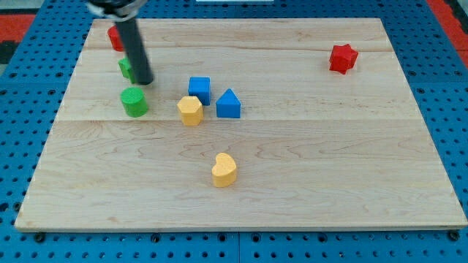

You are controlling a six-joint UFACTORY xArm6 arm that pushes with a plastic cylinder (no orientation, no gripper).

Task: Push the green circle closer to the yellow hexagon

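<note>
The green circle (pixel 134 101) lies on the wooden board at the view's left. The yellow hexagon (pixel 190 110) lies to its right, a block's width or so away. My tip (pixel 143 81) is just above and slightly right of the green circle, close to its upper edge. The rod rises toward the view's top left. A second green block (pixel 126 69) is partly hidden behind the rod.
A blue cube (pixel 199 90) and a blue triangle-like block (pixel 228 104) sit right next to the yellow hexagon. A yellow heart (pixel 224 169) lies lower in the middle. A red block (pixel 115 37) is at top left, a red star (pixel 343 58) at top right.
</note>
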